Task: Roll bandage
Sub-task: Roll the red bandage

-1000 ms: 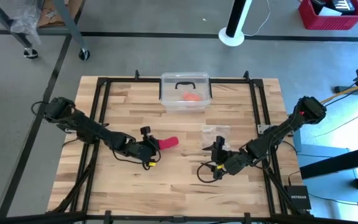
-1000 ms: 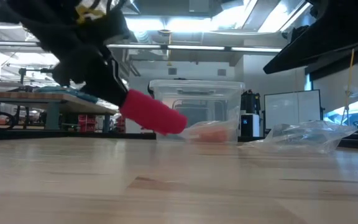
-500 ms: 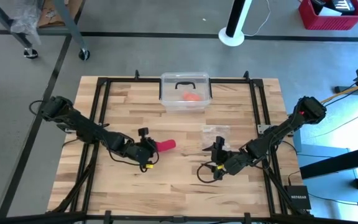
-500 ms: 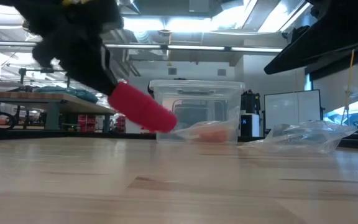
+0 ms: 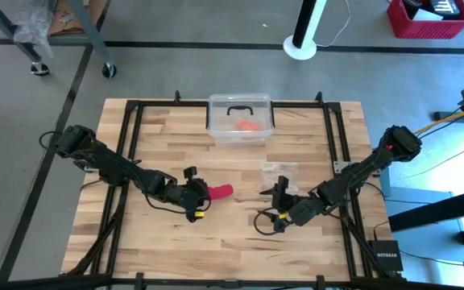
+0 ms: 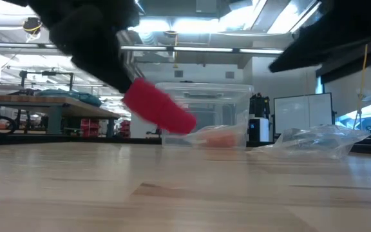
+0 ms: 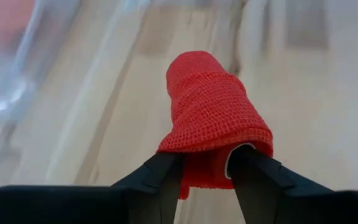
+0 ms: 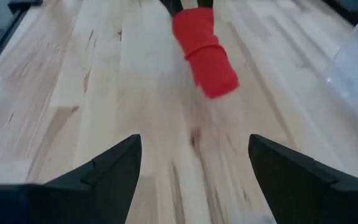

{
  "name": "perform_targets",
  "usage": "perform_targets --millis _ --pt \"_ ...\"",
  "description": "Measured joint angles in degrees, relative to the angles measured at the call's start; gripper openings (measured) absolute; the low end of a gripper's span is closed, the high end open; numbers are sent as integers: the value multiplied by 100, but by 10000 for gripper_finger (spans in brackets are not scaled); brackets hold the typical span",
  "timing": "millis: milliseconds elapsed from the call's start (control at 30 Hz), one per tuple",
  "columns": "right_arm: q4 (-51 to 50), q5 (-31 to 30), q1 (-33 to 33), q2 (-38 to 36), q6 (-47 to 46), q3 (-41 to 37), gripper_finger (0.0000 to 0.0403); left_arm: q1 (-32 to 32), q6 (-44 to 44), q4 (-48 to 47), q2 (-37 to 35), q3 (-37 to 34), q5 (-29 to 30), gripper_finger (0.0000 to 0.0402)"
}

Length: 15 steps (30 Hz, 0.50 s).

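The bandage is a small bright red cloth roll [image 5: 221, 192], held near the table's middle. It also shows in the low view [image 6: 160, 107], in the left wrist view [image 7: 213, 115] and in the right wrist view [image 8: 205, 53]. My left gripper [image 5: 203, 194] is shut on it, coming from the table's left. My right gripper [image 5: 281, 201] is open and empty, low over the table to the right of the roll, its fingers [image 8: 98, 177] spread wide and pointing at it. My left gripper pinches the roll's near end [image 7: 205, 163] between its two fingers [image 7: 160, 177]. The fingers come from the table's left, slanting down, along the roll. The roll sticks out past the fingertips, its free end [image 6: 184, 124] tilted down and clear of the table.
A clear plastic box [image 5: 240, 118] with a black handle stands at the far middle, with an orange-red lump [image 5: 250, 126] inside. A crinkly clear plastic bag [image 5: 280, 170] lies just beyond my right gripper. Black frame rails [image 5: 133, 137] run along the table's sides.
My left gripper has swung a little toward the table's left edge and then back toward the right, carrying the roll. The roll has risen slightly above the table and keeps its downward tilt.
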<state>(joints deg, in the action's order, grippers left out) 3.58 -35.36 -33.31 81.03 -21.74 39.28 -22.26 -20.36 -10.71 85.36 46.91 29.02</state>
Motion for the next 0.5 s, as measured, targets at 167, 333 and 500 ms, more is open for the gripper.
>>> perform_targets --millis 167,333,500 --pt "1262 177 262 517 868 3 296 -36 488 598 -4 53 -38 109" --pt "1944 345 619 953 1284 80 296 -63 587 660 55 34 -52 76" --pt "1998 864 970 1224 1603 403 296 -72 584 733 90 38 -58 43"
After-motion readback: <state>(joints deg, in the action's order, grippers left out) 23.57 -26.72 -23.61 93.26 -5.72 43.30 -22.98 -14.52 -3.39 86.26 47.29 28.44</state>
